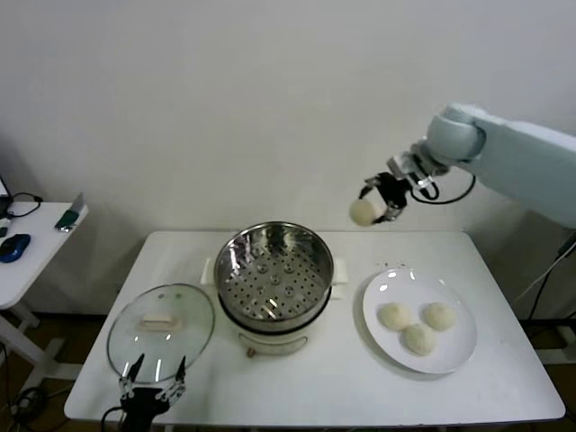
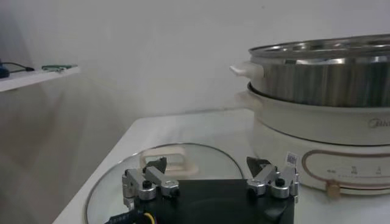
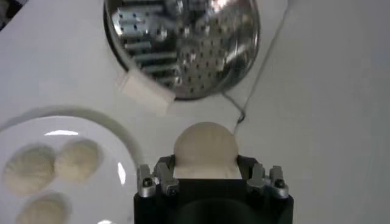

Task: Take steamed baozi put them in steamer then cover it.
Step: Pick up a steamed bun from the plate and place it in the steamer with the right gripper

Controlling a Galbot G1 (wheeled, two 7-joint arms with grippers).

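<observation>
Only the right wrist view shows the grip closely: the right gripper (image 3: 206, 173) has its jaws closed on one steamed baozi (image 3: 205, 149), with the steamer (image 3: 183, 45) and the plate below. The head view shows that gripper (image 1: 382, 200) raised high above the tabletop (image 1: 315, 382), between the steamer (image 1: 274, 286) and the white plate (image 1: 419, 319), with open air all round it. The left wrist view shows the steamer's cream base and side handle. The left gripper (image 1: 155, 385) waits at the tabletop's near edge, jaws wide, just over the glass cover (image 1: 160, 331), which lies flat beside the steamer. The perforated tray holds nothing. Three baozi (image 1: 418, 326) sit clustered on the plate.
</observation>
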